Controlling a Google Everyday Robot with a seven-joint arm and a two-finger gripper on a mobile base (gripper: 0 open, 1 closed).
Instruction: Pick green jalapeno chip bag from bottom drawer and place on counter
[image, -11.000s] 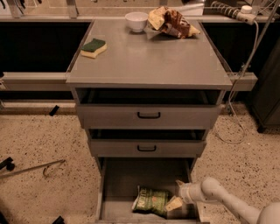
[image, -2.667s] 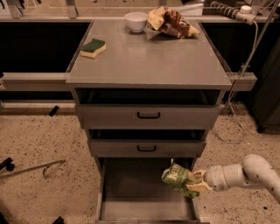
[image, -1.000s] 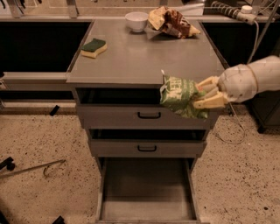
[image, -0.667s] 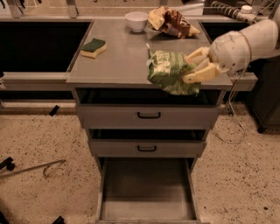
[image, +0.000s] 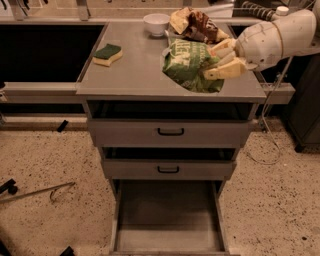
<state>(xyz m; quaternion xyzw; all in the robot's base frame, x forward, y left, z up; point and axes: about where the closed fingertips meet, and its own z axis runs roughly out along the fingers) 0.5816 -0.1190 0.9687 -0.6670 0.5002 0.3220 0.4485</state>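
In the camera view, the pincer (image: 208, 63) is seen in the upper right of the frame. Its two pale fingers (image: 225, 71) are closed on the right side of the green jalapeno chip bag (image: 186, 62). The bag is held at the right-hand part of the tabletop (image: 135, 72), close to the front edge. Whether its underside touches the surface cannot be told. The bottom drawer (image: 167, 220), at the lower centre of the frame, is pulled out.

The step in hand is judged to be the set-down. It is best done by lowering the bag until its weight is borne by the tabletop, and only then opening the fingers. The bag should be kept back from the front edge and short of the brown snack bag (image: 195, 25) and the white bowl (image: 156, 23) above it in the frame. The sponge (image: 107, 54), at upper left, is well apart and need not be considered.
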